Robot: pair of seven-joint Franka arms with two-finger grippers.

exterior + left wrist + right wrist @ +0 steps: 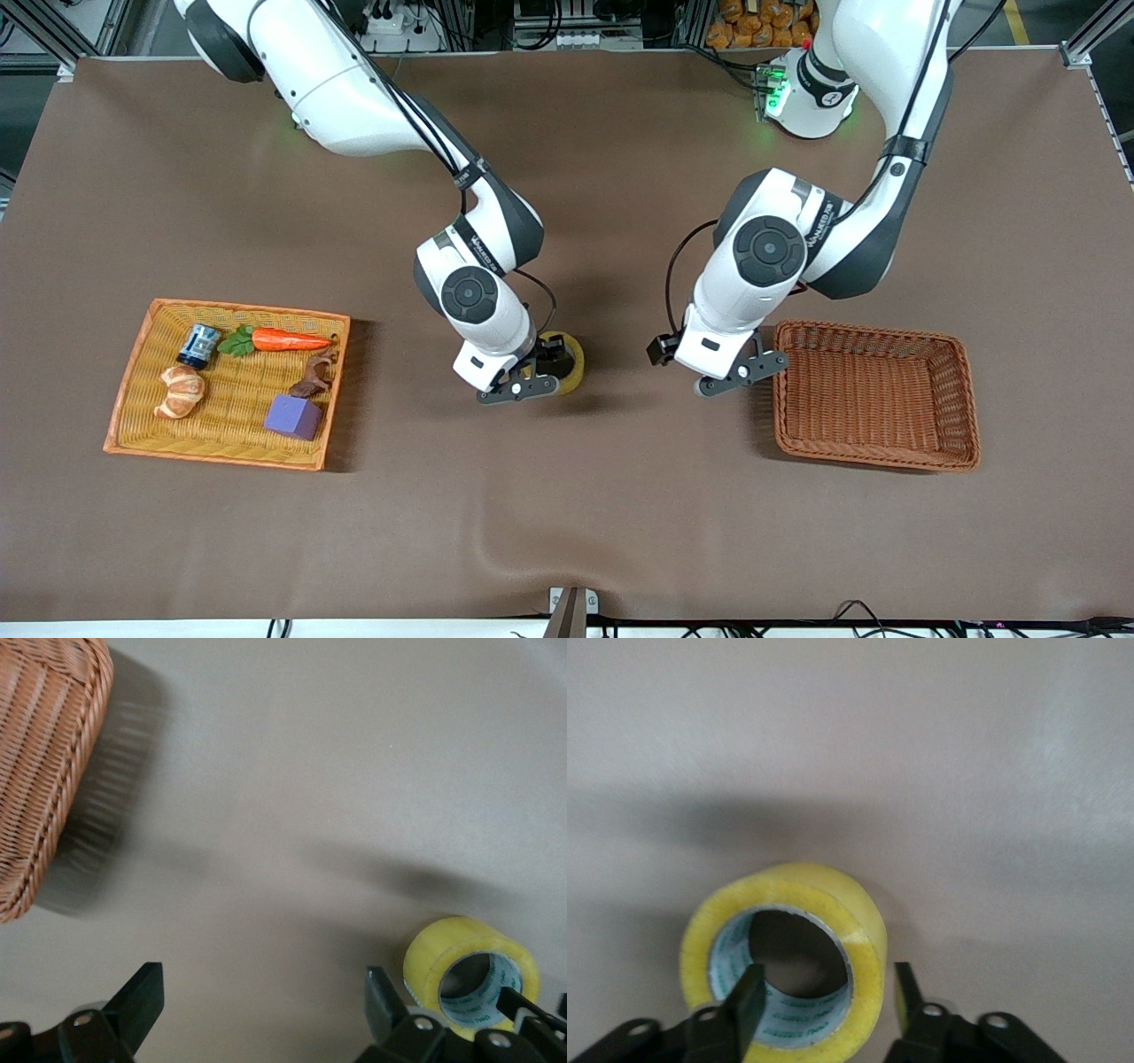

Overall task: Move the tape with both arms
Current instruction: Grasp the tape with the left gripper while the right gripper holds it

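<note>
The tape (567, 359) lies flat on the surface at frame centre, its core axis vertical. The right gripper (542, 373) straddles its wall, jaws slackened, one finger inside the core. The left gripper (742, 370), jaws spread and empty, waits beside the empty basket (877, 443).

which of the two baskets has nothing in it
The darker reddish-brown basket toward the left arm's end of the table, beside the left gripper. The lighter orange basket holds a carrot, croissant and purple cube.

Brown table (620, 532): tape (574, 359), two baskets (877, 394)
</note>
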